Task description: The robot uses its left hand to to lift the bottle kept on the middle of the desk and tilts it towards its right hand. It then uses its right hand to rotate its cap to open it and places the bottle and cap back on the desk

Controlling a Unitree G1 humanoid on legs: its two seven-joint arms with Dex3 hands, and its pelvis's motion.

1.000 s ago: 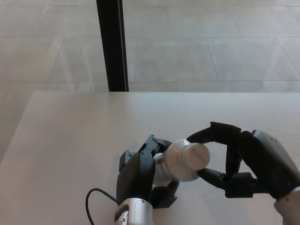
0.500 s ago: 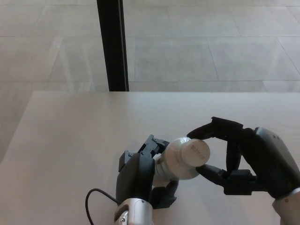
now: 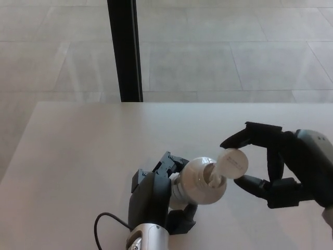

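1. Head view, progress: our left hand (image 3: 156, 200) holds the bottle (image 3: 200, 182) above the desk (image 3: 78, 151), tilted toward our right side. The cap (image 3: 233, 162) sits just clear of the bottle's open neck, pinched in our right hand (image 3: 276, 166). We judge the lift, the tilt and the unscrewing done; what is left is to set bottle and cap down on the desk
2. Head view, left hand: it comes in from the bottom edge, fingers wrapped round the bottle's lower body, which it largely hides. A black cable (image 3: 106, 224) loops beside the wrist
3. Head view, right hand: it reaches in from the right edge, one finger over the cap, another under it, gripping the cap between them. The cap's flat top faces us
4. Head view, surroundings: a dark post (image 3: 125, 49) stands past the desk's far edge, on a tiled floor (image 3: 234, 52)
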